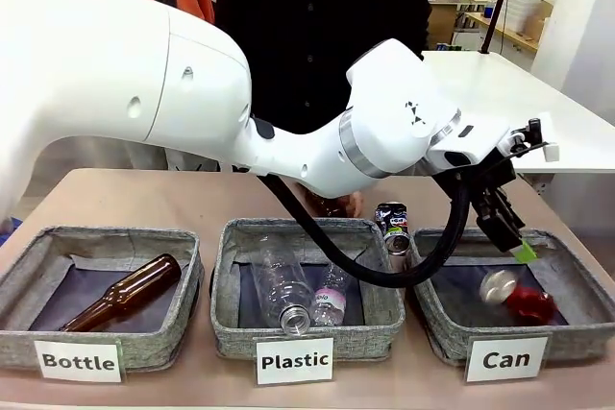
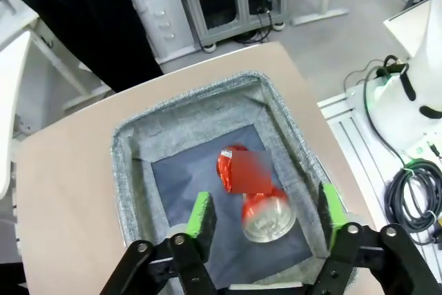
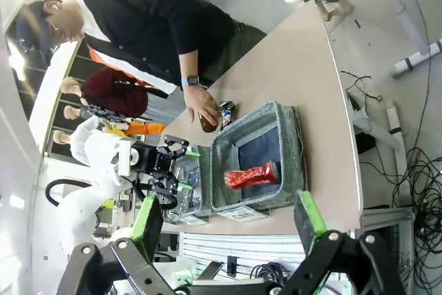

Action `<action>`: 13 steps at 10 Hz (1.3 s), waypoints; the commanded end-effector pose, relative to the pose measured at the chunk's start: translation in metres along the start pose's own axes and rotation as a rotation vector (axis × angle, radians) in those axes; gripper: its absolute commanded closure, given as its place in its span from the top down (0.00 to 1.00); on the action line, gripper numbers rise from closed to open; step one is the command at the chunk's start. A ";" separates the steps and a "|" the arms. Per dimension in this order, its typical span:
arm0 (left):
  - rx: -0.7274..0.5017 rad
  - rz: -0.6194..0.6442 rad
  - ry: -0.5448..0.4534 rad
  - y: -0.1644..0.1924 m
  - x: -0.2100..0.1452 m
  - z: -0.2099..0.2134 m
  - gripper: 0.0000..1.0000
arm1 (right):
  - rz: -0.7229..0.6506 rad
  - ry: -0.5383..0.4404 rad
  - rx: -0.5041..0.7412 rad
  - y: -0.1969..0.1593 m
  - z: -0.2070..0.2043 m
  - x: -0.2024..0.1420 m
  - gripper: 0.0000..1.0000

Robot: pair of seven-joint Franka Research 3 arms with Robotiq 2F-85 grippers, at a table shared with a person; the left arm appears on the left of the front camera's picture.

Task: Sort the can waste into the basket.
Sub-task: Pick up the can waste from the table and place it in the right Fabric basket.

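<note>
Red can lies in the Can basket; left end effector spread above

Front view: left end effector hangs over the Can basket; black and silver can lies on the tabletop just beyond the basket's far left corner. Left wrist view: green pads stand wide apart over the basket, the red can lying inside. Right wrist view: right end effector spread, well apart from the basket.

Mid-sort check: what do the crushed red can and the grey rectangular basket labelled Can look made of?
Crushed red can: thin metal by its look, with glossy red paint, a bare silvery end and a dented body. Grey rectangular basket: felt-like fabric, matte, with soft slumping walls.
</note>
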State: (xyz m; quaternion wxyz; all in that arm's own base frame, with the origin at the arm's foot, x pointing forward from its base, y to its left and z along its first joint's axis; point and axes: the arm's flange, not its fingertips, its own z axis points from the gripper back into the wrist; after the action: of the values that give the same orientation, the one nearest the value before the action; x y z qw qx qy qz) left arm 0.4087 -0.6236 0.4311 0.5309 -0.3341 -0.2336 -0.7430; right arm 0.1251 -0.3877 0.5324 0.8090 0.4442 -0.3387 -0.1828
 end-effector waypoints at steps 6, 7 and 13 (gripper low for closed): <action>-0.074 0.044 -0.163 -0.047 0.013 0.063 1.00 | 0.009 0.011 0.014 0.003 -0.004 0.000 1.00; -0.112 0.082 -0.186 -0.073 0.013 0.093 1.00 | -0.001 0.013 0.040 0.010 -0.013 0.000 1.00; 0.029 0.188 -0.342 -0.157 -0.022 0.206 1.00 | 0.041 0.078 0.058 0.038 -0.070 0.006 1.00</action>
State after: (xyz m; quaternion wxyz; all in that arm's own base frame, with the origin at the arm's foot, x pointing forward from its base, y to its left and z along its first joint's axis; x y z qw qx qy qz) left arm 0.3280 -0.4231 0.5739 0.5617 -0.4707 -0.2982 -0.6116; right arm 0.1893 -0.3037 0.5458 0.8141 0.4693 -0.3169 -0.1285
